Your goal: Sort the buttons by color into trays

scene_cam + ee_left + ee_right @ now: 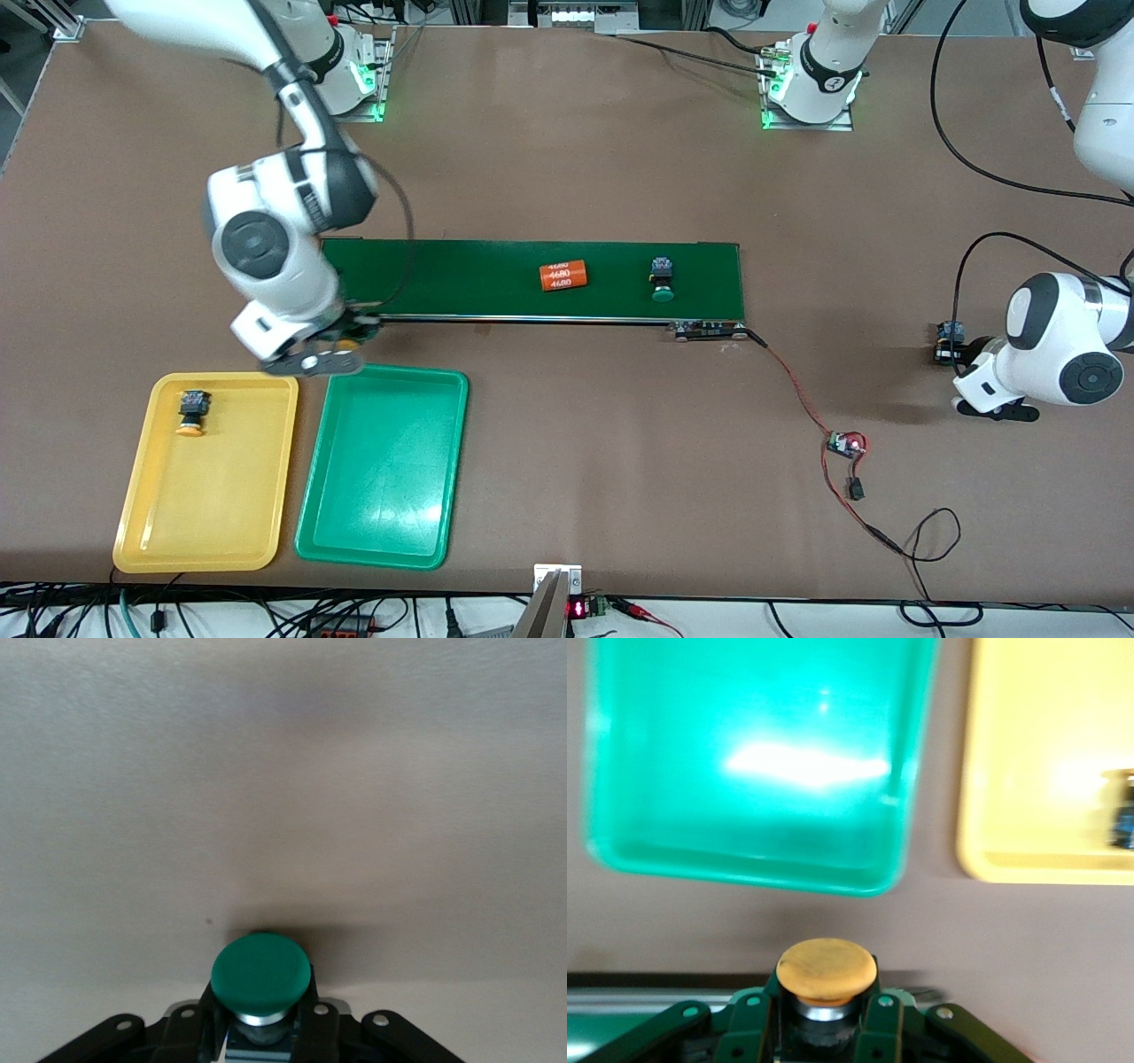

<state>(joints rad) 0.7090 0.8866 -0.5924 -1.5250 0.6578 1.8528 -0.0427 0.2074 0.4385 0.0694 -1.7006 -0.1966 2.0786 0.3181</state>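
- While both arms carried a button each, the sort was still early, judging by the trays.
- Right tool [341,341] hung over the bare desk [567,177] between the conveyor belt [532,279] and the tops of the two trays; clamped tight on a yellow button [827,970], cap facing out from the fingers.
- Likely held there because the yellow tray [208,474] is next to it; the drop would call for a shift toward that tray, not the green tray [385,465] right under its nose.
- Yellow tray already held one yellow-capped button [190,413], near the tray end closest to the belt.
- Green tray had nothing in it.
- Left tool [961,350] was low at the left arm's end of the desk, well apart from both trays; closed on a green button [261,974], black body pinched between the fingers [314,1032].
- That button has a long way to go across the desk to the green tray.
- Second green-capped button [662,279] lay on the belt, untouched, beside an orange cylinder [564,276] printed 4680; the cylinder is not part of the sort.
- Risk: the two arms crowding each other over the trays.
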